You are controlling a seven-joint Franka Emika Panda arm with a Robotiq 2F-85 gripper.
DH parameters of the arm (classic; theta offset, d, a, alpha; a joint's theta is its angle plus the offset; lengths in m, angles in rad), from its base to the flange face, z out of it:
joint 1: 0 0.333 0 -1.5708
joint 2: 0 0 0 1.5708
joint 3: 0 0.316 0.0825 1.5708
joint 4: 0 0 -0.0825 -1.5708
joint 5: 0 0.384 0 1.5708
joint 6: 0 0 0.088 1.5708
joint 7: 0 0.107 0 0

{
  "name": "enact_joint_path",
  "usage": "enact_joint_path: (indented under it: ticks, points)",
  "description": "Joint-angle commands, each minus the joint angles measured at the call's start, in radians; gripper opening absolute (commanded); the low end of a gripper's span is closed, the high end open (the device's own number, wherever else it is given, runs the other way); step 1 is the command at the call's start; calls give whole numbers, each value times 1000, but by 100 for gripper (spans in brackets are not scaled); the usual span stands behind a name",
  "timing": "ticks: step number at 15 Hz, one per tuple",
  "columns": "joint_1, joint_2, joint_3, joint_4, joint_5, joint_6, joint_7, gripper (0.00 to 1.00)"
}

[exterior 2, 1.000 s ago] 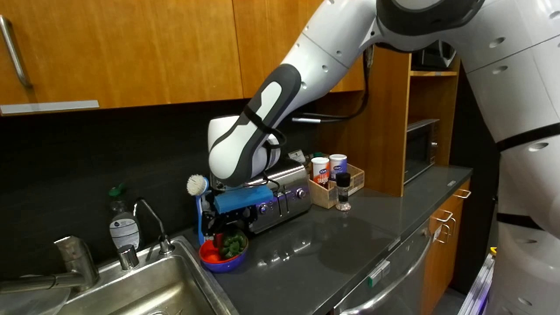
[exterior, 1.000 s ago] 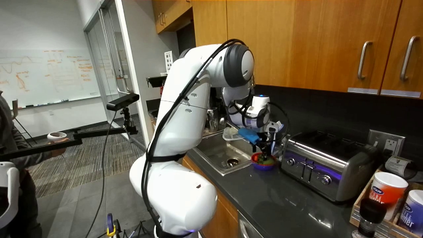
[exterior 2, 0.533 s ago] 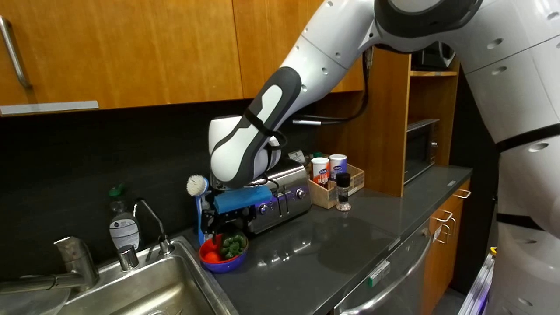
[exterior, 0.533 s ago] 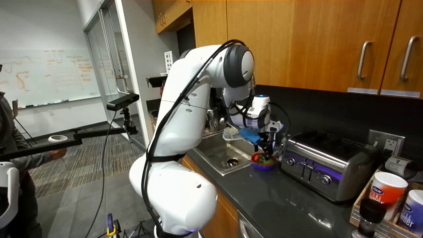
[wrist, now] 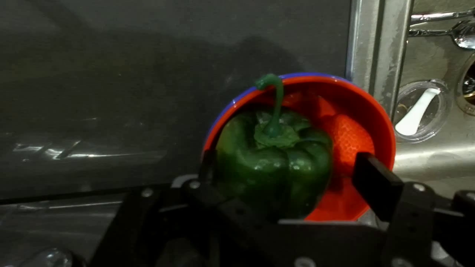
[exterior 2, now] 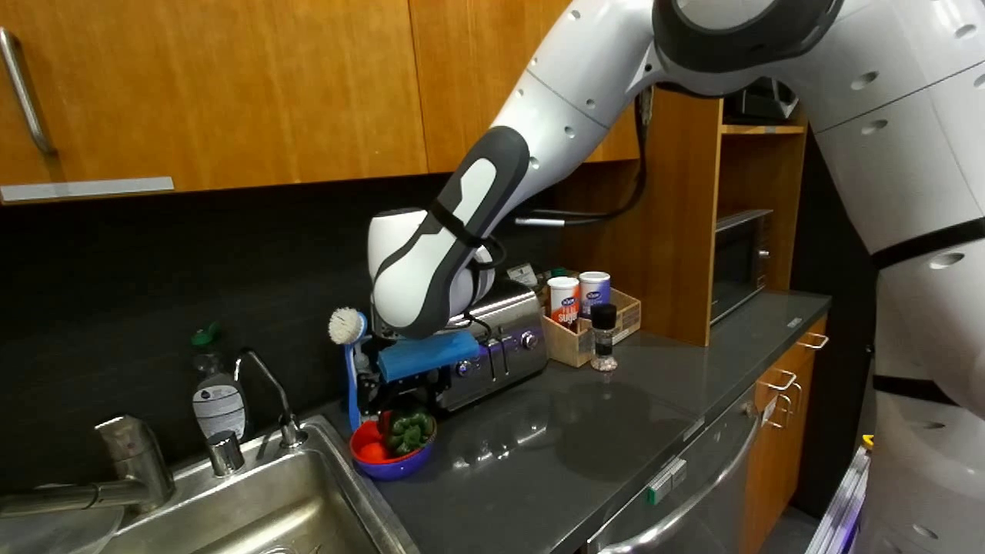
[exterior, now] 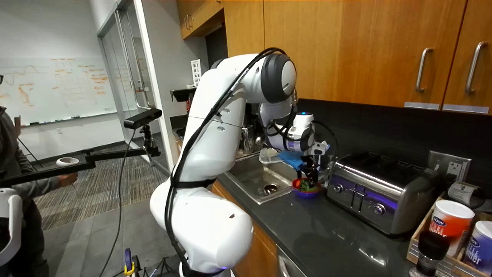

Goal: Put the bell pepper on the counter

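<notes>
Pepper [wrist: 272, 165] sits in the bowl [wrist: 343, 202] beneath the gripper [wrist: 287, 167], whose fingers [wrist: 374, 183] stand apart; in the wrist view it shows between them, close beside one, contact unclear, with a red lump [wrist: 352, 139] toward the other. The counter [wrist: 159, 96] spreads under the bowl; the sink [wrist: 387, 48] lies past that second finger.

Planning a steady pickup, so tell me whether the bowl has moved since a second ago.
No: in an exterior view, the bowl keeps its place beside the sink.
</notes>
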Motion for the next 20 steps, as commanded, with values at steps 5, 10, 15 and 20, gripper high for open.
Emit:
enact_joint_path:
  ticks: [5, 10, 15, 20]
  points:
    - [11, -1, -33, 6, -26, 13, 25, 50]
    - [4, -25, -22, -8, -9, 22, 7, 50]
    - [-10, -91, 16, -36, 27, 32, -34, 50]
    - [-21, -159, 29, -62, 25, 32, -46, 50]
